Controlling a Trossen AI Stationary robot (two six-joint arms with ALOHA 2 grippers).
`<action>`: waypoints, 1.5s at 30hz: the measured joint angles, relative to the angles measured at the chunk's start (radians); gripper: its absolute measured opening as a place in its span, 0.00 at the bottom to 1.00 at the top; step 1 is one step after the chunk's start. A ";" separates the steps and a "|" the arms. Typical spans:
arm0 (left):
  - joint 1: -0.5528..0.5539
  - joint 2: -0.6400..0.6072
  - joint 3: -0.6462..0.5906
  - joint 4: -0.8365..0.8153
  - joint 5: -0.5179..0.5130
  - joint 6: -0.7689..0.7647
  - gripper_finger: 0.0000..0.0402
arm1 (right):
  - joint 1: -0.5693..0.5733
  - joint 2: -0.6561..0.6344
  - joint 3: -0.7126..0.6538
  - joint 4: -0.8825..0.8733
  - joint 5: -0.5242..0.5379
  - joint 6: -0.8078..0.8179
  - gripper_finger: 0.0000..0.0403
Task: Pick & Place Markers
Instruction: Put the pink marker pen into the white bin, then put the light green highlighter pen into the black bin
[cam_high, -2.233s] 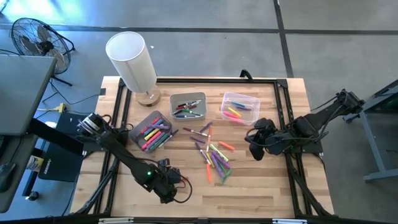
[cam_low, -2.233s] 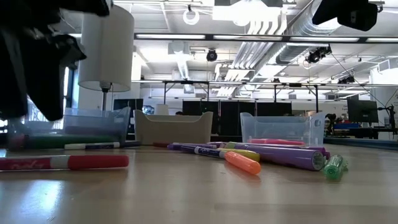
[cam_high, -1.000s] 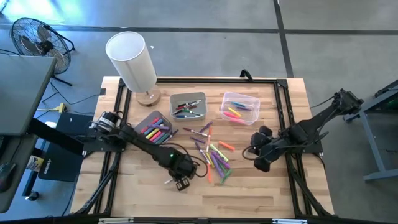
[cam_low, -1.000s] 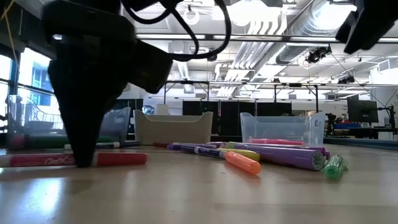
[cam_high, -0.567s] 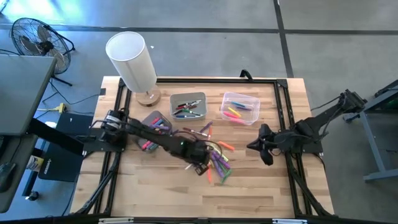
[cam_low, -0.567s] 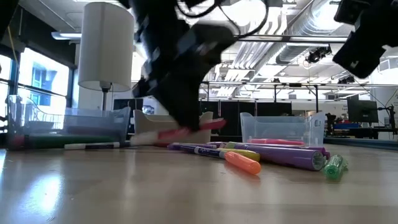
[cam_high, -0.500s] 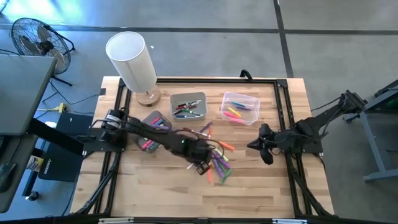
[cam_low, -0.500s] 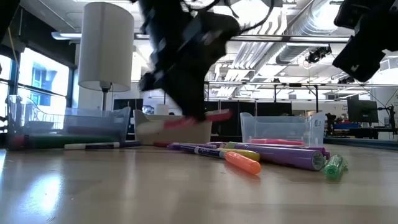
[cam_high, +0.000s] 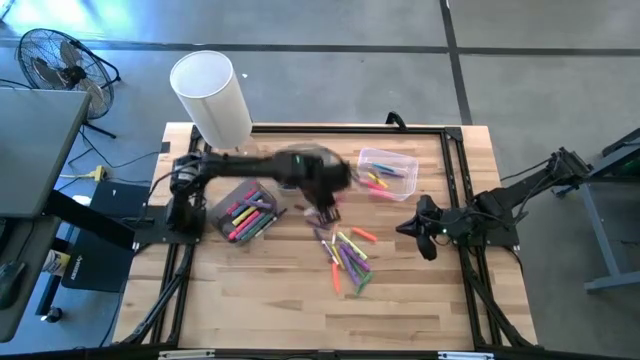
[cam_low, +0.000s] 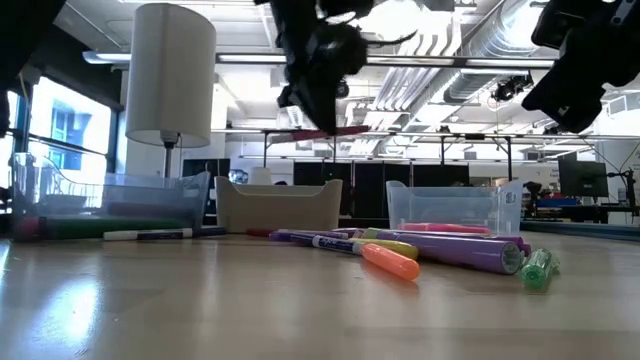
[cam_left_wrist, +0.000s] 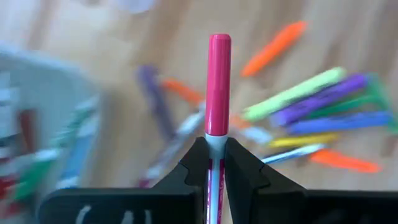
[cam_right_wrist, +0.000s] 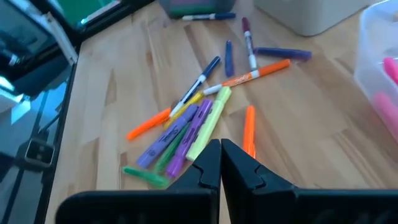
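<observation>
My left gripper (cam_high: 322, 205) hangs high over the table's middle, near the far bins, shut on a pink-capped marker (cam_left_wrist: 217, 81). In the low view that marker (cam_low: 335, 130) shows as a thin, roughly level line under the gripper (cam_low: 320, 112). A pile of loose markers (cam_high: 345, 252) in purple, green, orange and yellow lies flat on the wood. More markers lie in the dark grey bin (cam_high: 243, 210) and the clear bin (cam_high: 385, 172). My right gripper (cam_high: 420, 240) waits shut at the table's right, its fingers (cam_right_wrist: 211, 163) aimed at the pile (cam_right_wrist: 186, 134). My left gripper pinches the marker's pale barrel just behind the pink cap (cam_left_wrist: 214, 142) between its two fingers. The fingers come steeply from above and lie across the marker. The capped end sticks out past them. The marker is lifted well clear of the table, about level.
A white lamp (cam_high: 210, 95) stands at the far left corner. A light grey bin (cam_low: 278, 205) sits mid-far, partly under my left arm in the high view. The nearest strip of the wood table (cam_high: 300, 320) is bare. A black frame (cam_high: 460, 150) runs round the table.
My left gripper has lifted the pink-capped marker off the table's near left, then swung it up and toward the far side, over the loose pile to the bins. The marker has stayed about level in its hold. My right gripper has come down a little and then kept still.
</observation>
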 joint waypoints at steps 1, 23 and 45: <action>0.034 -0.007 0.000 -0.023 0.003 0.036 0.06 | -0.001 0.000 0.000 0.000 0.011 0.013 0.00; 0.413 0.011 0.002 -0.102 0.213 0.500 0.26 | -0.001 0.000 0.000 0.000 0.428 0.312 0.00; 0.099 -0.107 0.003 0.093 0.186 0.123 0.10 | 0.000 0.000 0.000 0.001 0.324 0.326 0.00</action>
